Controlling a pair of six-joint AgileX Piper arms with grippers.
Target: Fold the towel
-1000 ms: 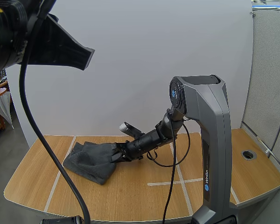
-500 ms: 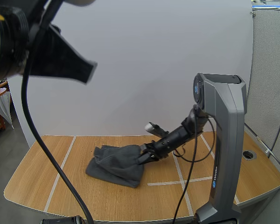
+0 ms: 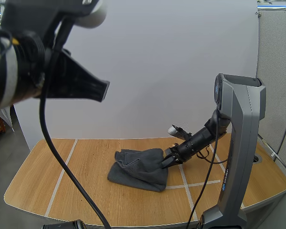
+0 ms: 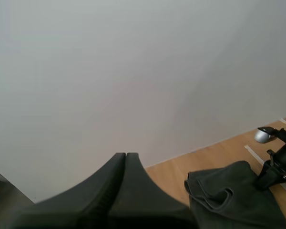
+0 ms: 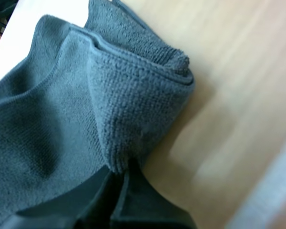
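Grey towel [image 3: 138, 169] lies bunched on wooden counter [image 3: 86, 191], near the middle, layers doubled unevenly. Right gripper [image 3: 166, 162] sits low at towel's right edge, nipping thick fold of cloth between its tips. Left gripper [image 4: 125, 164] hangs well above counter, closed tight on nothing. Risk, as I judge it: small pinch slips off. Or one-sided pull drags whole bundle instead of laying fold flat, since nothing pins far edge.

table [image 3: 33, 191]: light wood | tape lines [image 3: 62, 174]: pale, crossing the tabletop | wall [image 3: 148, 71]: white, behind the table
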